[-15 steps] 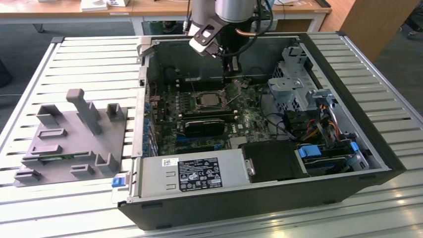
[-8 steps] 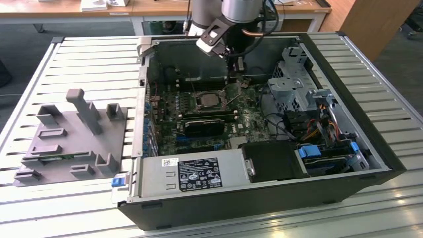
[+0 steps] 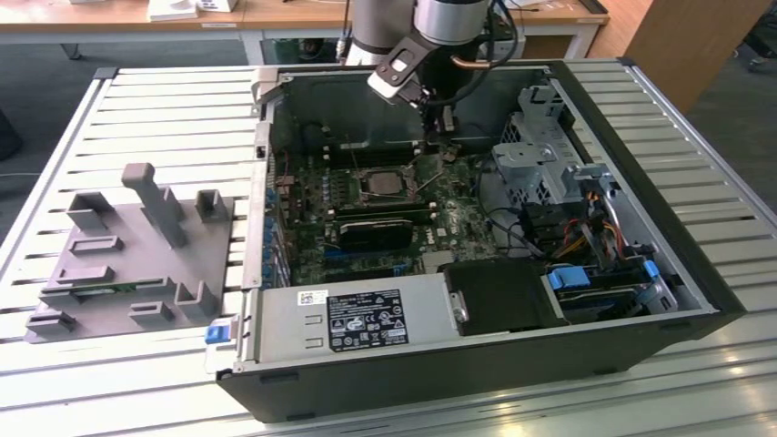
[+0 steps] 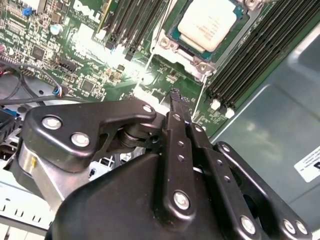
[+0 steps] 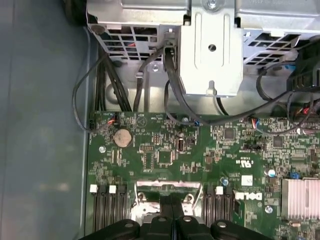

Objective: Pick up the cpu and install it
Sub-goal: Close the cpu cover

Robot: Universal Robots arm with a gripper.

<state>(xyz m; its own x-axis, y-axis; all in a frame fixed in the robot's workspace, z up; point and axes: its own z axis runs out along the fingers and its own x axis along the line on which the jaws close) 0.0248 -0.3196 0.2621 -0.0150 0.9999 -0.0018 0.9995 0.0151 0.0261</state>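
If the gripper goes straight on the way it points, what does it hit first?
The gripper would probably meet the motherboard at the edge of the socket frame, beside the cpu; depth is unclear.

The exterior view stands high and well off the open computer case point(image 3: 364, 401) and tilts down at it. It is far enough off to take in the whole case, the slatted table point(image 3: 146, 109) and the grey holder block point(image 3: 134, 264) on the exterior view's left of the case. The first wrist view hangs close above the motherboard point(image 5: 165, 150) inside the case, looking along the gripper point(image 5: 172, 202) toward the metal drive cage point(image 5: 210, 50). The second wrist view sits nearer still, behind the gripper's black linkage, looking slantwise across the board at the cpu point(image 4: 207, 22). Both wrist views share the memory slots point(image 5: 105, 210); all three share the motherboard.
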